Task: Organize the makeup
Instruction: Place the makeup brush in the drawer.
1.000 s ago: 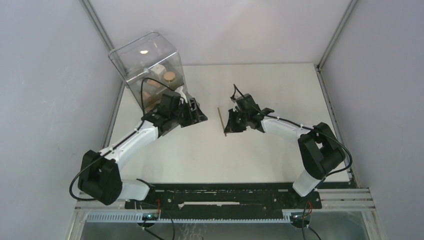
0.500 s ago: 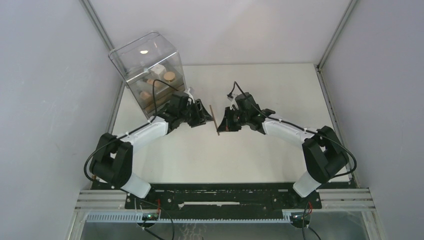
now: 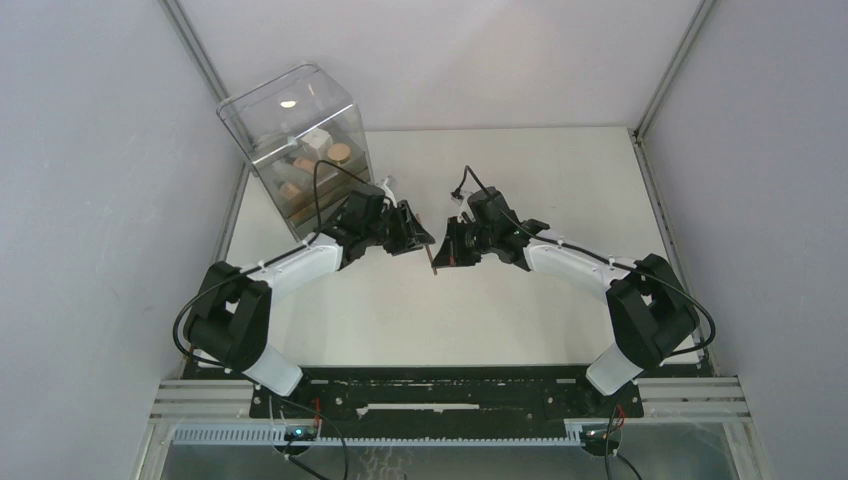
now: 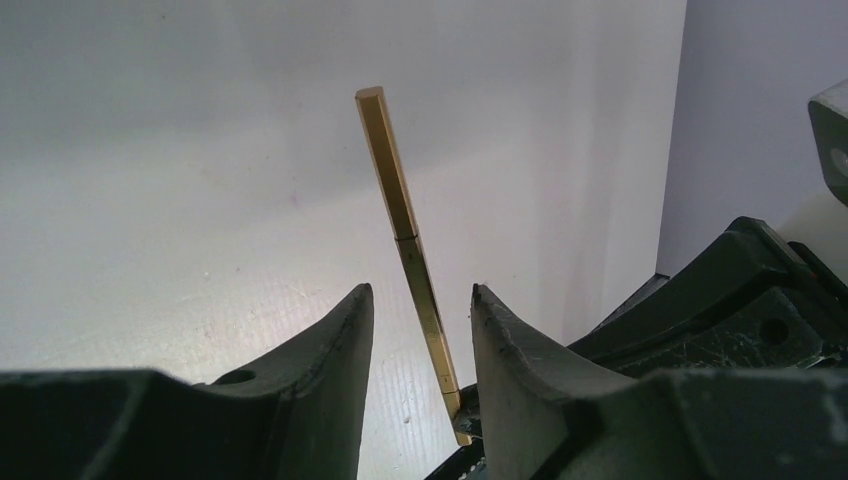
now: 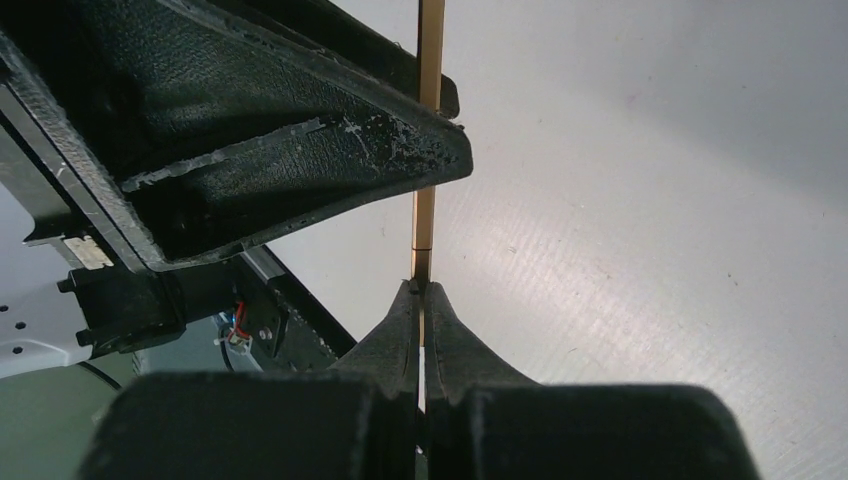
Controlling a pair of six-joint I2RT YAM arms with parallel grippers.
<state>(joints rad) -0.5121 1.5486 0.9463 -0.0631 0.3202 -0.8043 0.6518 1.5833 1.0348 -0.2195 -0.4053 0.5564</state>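
One piece of the makeup, a thin gold stick (image 5: 424, 215), is held above the table between the two arms. My right gripper (image 5: 421, 287) is shut on its lower end. My left gripper (image 4: 420, 290) is open, its fingers (image 4: 340, 340) standing on either side of the stick (image 4: 400, 200) with a gap on both sides. From above, the stick (image 3: 434, 262) shows between the left gripper (image 3: 420, 236) and the right gripper (image 3: 448, 246). More makeup, tan round compacts, small beige bottles and a white cube, lies inside the clear box (image 3: 300, 140).
The clear plastic box with drawers stands at the table's back left corner, close behind the left arm. White walls enclose the table (image 3: 540, 180) on three sides. The black base rail (image 3: 440, 395) runs along the near edge.
The left arm has swung right from beside the box to the stick and its jaws have narrowed around it. The right gripper has shifted slightly left with the stick.
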